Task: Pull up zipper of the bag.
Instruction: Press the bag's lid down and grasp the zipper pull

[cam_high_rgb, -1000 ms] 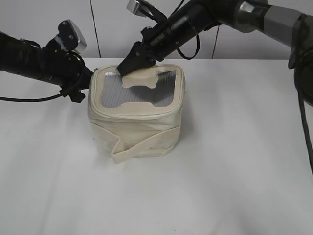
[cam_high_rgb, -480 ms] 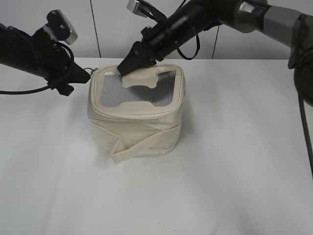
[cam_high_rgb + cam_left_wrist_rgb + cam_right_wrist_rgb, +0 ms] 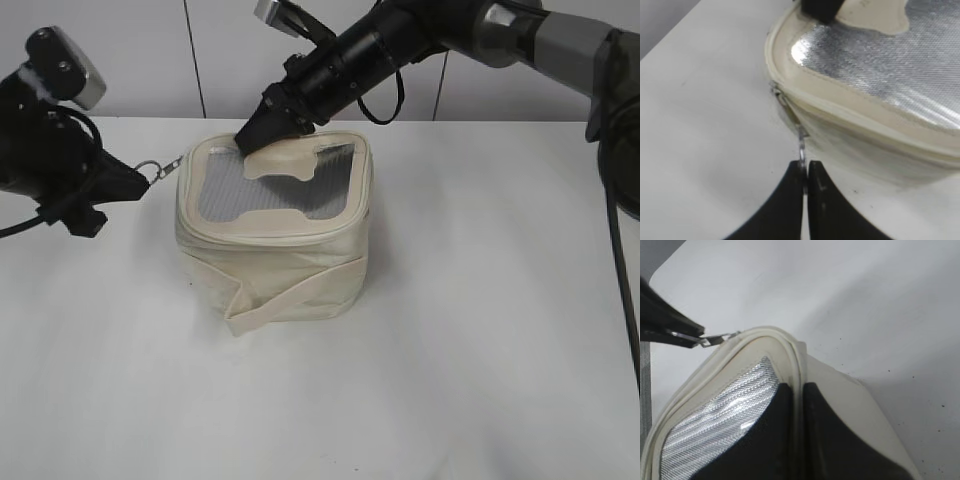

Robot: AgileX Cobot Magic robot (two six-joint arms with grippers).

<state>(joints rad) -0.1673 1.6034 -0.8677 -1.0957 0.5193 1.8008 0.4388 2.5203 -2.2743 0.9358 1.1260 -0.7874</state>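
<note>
The cream bag (image 3: 290, 270) stands mid-table with its grey top panel (image 3: 275, 180) and H-shaped patch up, and its wide strap (image 3: 290, 300) across the front. My left gripper (image 3: 130, 180) is shut on a silver ring pull (image 3: 150, 170) of the zipper (image 3: 790, 112), stretched out left of the bag's far-left corner; the left wrist view shows the pull (image 3: 802, 150) between the jaws (image 3: 805, 167). My right gripper (image 3: 262, 128) is shut on the bag's rim (image 3: 796, 370) at the back, its jaws (image 3: 797, 390) pinching the fabric edge. The pull also shows in the right wrist view (image 3: 715, 340).
The white table (image 3: 480, 330) surrounds the bag. A white wall with vertical seams (image 3: 195, 60) stands behind. The right arm (image 3: 450, 30) reaches in from the upper right across the back of the bag.
My left gripper has moved left and slightly down, away from the bag, drawing the ring pull out taut. The right gripper keeps its hold on the back rim.
</note>
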